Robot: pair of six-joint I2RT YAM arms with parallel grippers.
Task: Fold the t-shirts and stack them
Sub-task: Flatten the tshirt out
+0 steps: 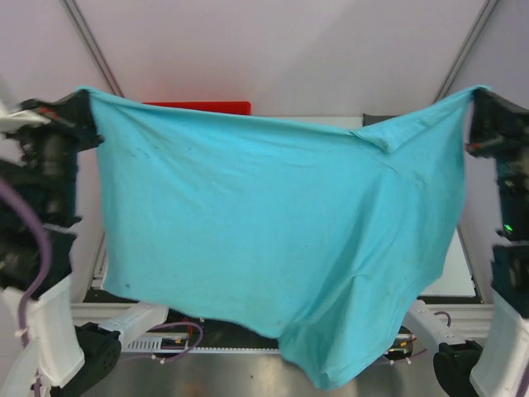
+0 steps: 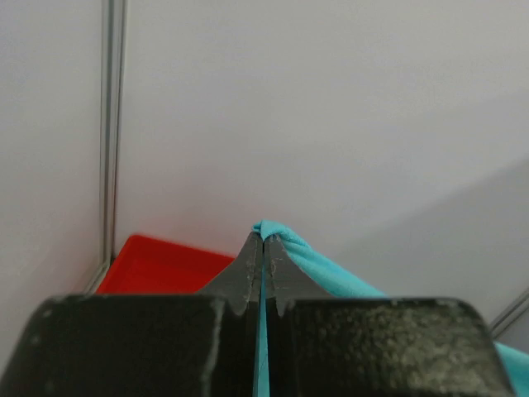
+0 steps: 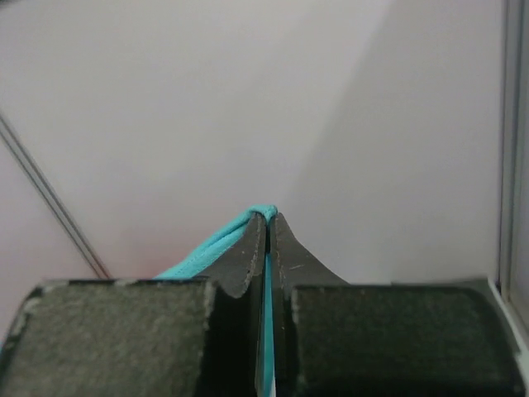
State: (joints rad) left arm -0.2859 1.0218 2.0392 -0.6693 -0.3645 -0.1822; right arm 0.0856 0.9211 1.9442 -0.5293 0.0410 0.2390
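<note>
Black joints (image 1: 51, 157), white shells (image 1: 51, 331); purplish cable (image 1: 37, 248) on left arm (image 1: 41, 207), seemingly a green light (image 1: 507, 228) on right arm (image 1: 511, 178).

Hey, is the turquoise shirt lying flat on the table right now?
No, the turquoise shirt hangs in the air, stretched between the left hand and the right hand, each pinching an upper corner.

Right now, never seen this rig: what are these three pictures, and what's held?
Two robot arms stand side by side. The wide picture is from a fixed camera above and behind them. The other two look along each wrist's own fingers. The left gripper and the right gripper are each shut on a top corner of a turquoise t-shirt, which is stretched in the air between them. A red tray sits behind it. Something dark grey also shows past the shirt, at the back right.
</note>
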